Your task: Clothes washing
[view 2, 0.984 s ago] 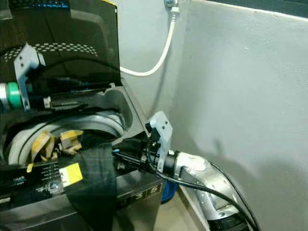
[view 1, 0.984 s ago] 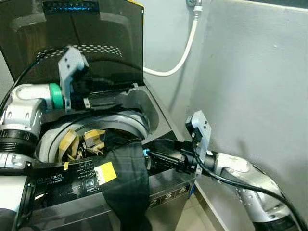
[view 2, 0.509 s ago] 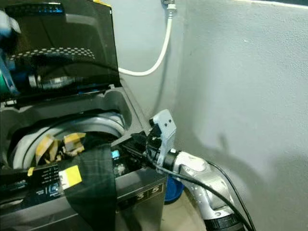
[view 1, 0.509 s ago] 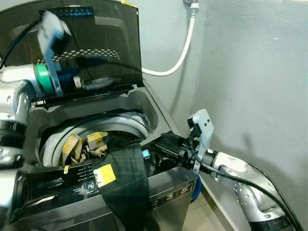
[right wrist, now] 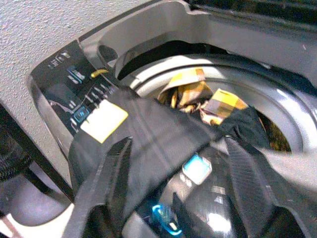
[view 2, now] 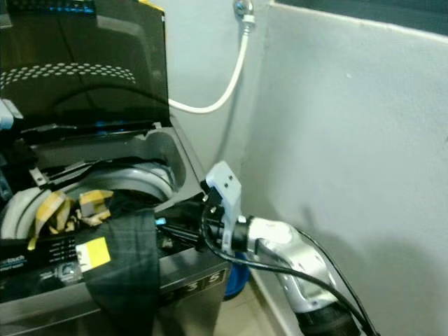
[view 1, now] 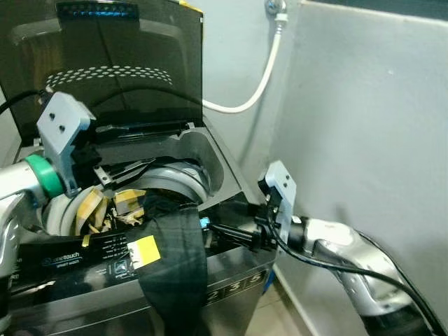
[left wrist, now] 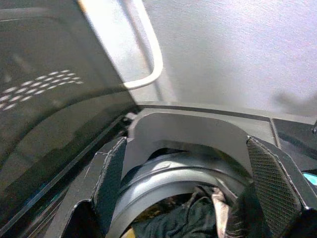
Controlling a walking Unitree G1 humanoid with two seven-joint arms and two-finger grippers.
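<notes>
Draping lengthwise over the washer's front rim, the dark plaid cloth [view 1: 171,266] sits just beyond our nearer right gripper [right wrist: 173,183], jaws wide; left gripper [left wrist: 193,198] likewise spread.

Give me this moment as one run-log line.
lid: up | dark garment: draped over washer front edge, half out of drum | yellow checked cloth: in drum | left gripper: open above drum | right gripper: open beside dark garment

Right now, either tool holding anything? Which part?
Nothing held. Left tool is open above the drum, fingers apart with no cloth between them. Right tool is open too, at the washer's right rim beside the dark garment draped over the front panel.
</notes>
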